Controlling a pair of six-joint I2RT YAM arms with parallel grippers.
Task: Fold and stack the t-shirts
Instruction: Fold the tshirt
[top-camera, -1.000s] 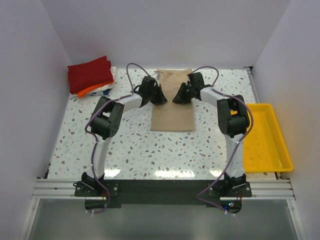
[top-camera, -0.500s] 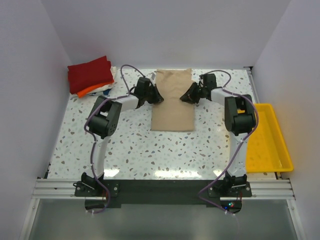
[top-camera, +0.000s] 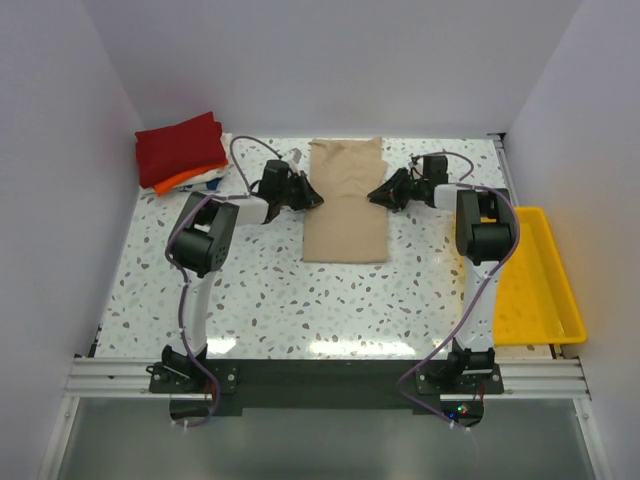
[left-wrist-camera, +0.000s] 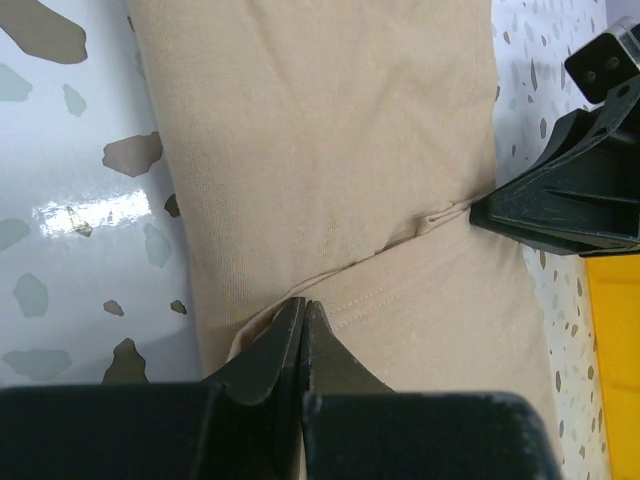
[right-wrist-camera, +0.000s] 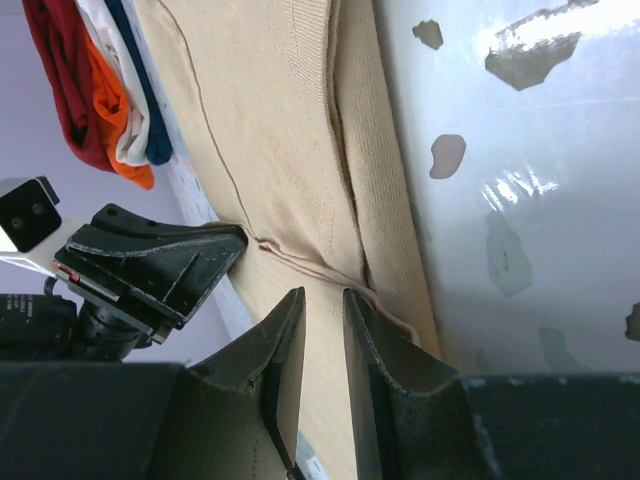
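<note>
The tan t-shirt (top-camera: 345, 205) lies folded into a long rectangle at the table's far middle, with a crosswise crease at mid-length. My left gripper (top-camera: 312, 198) is shut, its tips at the shirt's left edge; in the left wrist view (left-wrist-camera: 303, 302) no cloth shows between the jaws. My right gripper (top-camera: 375, 195) is narrowly open and empty at the shirt's right edge, as the right wrist view (right-wrist-camera: 323, 292) shows. The folded dark red shirt (top-camera: 180, 148) tops a stack with the orange shirt (top-camera: 178, 180) and the white shirt (top-camera: 212, 176) at the far left.
A yellow plastic tray (top-camera: 530, 275) sits at the table's right edge, beside the right arm. White walls close in the back and sides. The speckled tabletop (top-camera: 270, 300) stretches in front of the shirt.
Both grippers have drawn outward from over the tan shirt's middle to its left and right edges. The shirt now lies flatter and more fully in view.
</note>
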